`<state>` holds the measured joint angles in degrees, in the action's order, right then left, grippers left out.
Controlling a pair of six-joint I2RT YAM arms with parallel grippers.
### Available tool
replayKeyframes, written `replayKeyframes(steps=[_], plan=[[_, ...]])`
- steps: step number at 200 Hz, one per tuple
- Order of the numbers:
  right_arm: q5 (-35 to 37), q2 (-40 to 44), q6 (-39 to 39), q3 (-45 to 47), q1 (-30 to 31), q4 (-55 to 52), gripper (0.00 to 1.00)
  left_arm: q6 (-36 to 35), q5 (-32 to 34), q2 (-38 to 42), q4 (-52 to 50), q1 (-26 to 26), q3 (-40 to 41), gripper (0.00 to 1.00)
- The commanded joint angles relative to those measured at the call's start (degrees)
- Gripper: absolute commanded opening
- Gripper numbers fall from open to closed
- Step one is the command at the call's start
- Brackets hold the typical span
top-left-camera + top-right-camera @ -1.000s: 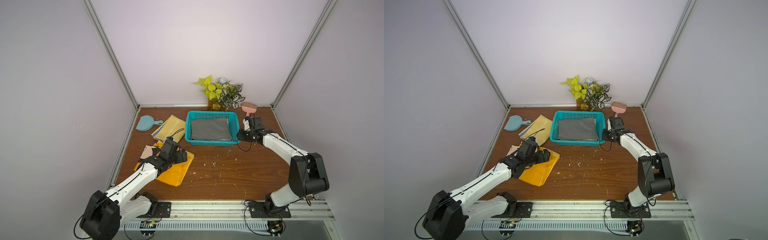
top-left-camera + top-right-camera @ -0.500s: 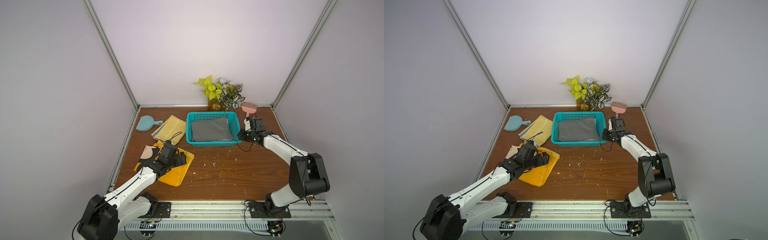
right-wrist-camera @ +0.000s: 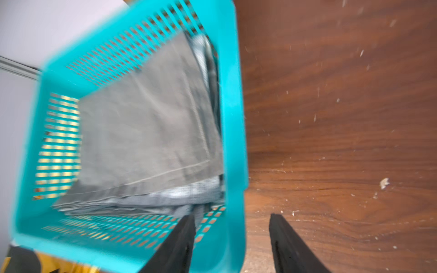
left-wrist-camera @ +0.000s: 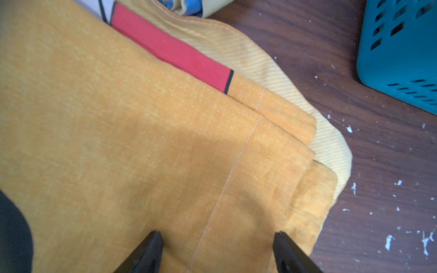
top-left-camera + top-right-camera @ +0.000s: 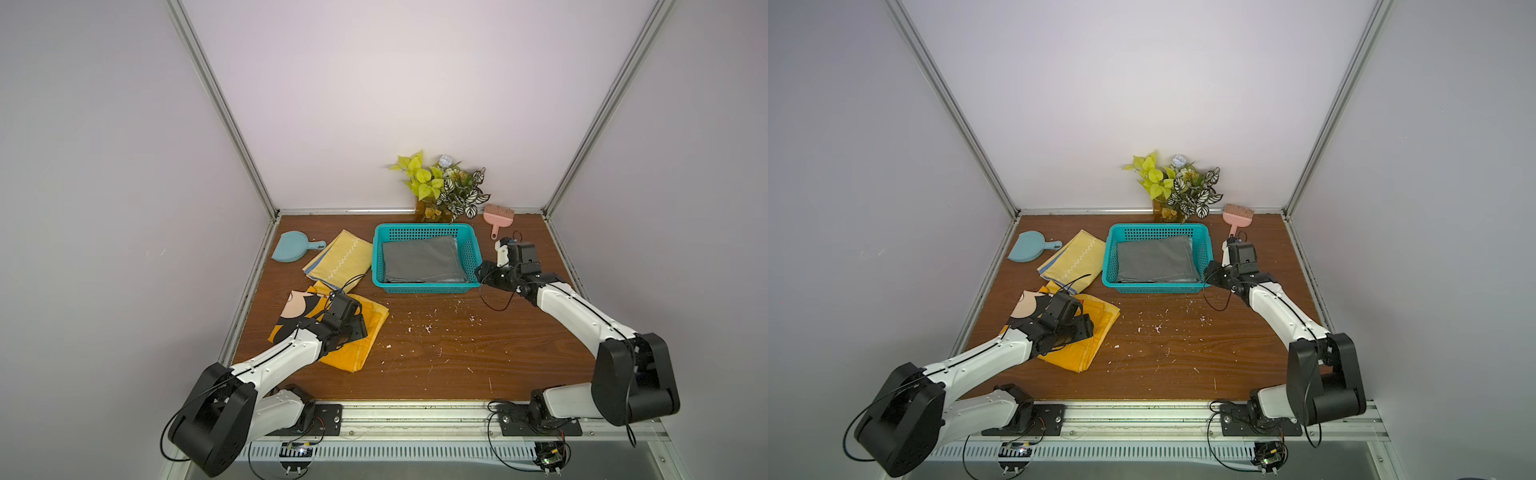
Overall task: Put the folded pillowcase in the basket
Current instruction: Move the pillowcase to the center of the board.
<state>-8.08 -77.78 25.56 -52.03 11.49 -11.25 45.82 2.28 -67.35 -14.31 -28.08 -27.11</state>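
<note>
**Both pincers open, orange pillowcase not yet lifted**

The left pincer [image 4: 217, 236] stands wide, its tips on the orange pillowcase [image 5: 376, 318], which lies folded on the table [image 5: 436, 365], apart from the basket [image 5: 428, 287]. The right pincer [image 3: 233, 217] is also open and holds nothing, straddling the basket's near corner rim.

A pinch here may catch only the top layers, so the fold would fall open. It may also drag the pillowcase's own striped yellow layer [image 4: 272, 71] underneath. If the right arm shifts sideways, it could shove the basket.

A grey cloth [image 5: 422, 259] already fills the basket floor. The wooden table is strewn with white crumbs [image 5: 428, 328], and pale walls enclose it.
</note>
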Motion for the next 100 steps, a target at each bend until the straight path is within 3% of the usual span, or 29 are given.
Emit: replayKeyframes(steps=[1,43,100], plan=[[-0.02,5.88,-0.57,-0.25,-0.23,-2.11,0.58,0.95,-5.74,-1.72,3.11,-0.09,1.79,0.73],[1.52,11.87,-3.00,-1.25,-0.76,-8.24,0.62,5.80,-8.17,-5.52,9.30,-9.88,1.54,0.75],[-3.68,14.00,-2.02,2.85,-1.14,-8.34,0.65,10.70,-11.22,-21.36,20.53,-25.10,-8.61,0.81]])
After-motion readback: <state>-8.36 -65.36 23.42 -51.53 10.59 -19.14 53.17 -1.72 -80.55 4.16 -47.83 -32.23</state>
